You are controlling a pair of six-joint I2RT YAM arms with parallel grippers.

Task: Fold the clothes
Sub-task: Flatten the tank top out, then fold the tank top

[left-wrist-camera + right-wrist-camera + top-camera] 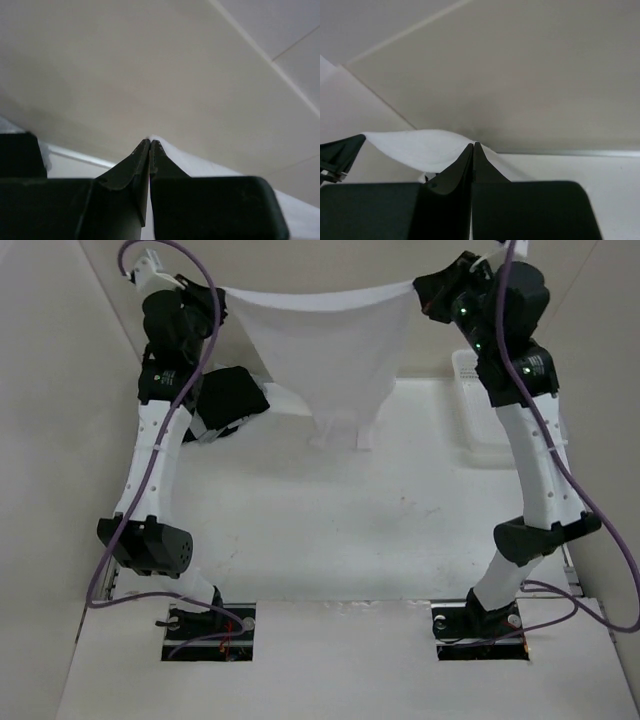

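Note:
The clothes point(325, 345), one plain white thin garment, hang in the air at the back of the table, stretched between my two grippers, the lower end touching the table. My left gripper point(222, 292) is shut on the garment's top left corner. My right gripper point(414, 286) is shut on its top right corner. In the left wrist view the black fingertips point(150, 142) pinch white fabric point(210, 167) that runs off to the right. In the right wrist view the gripper point(473, 145) is shut, and the white fabric point(415, 145) sags away to the left.
A black-and-white pile of garments point(232, 400) lies at the back left, under my left arm. A white mesh basket point(476, 400) stands at the back right, partly hidden by my right arm. Beige walls close off the table's back and both sides.

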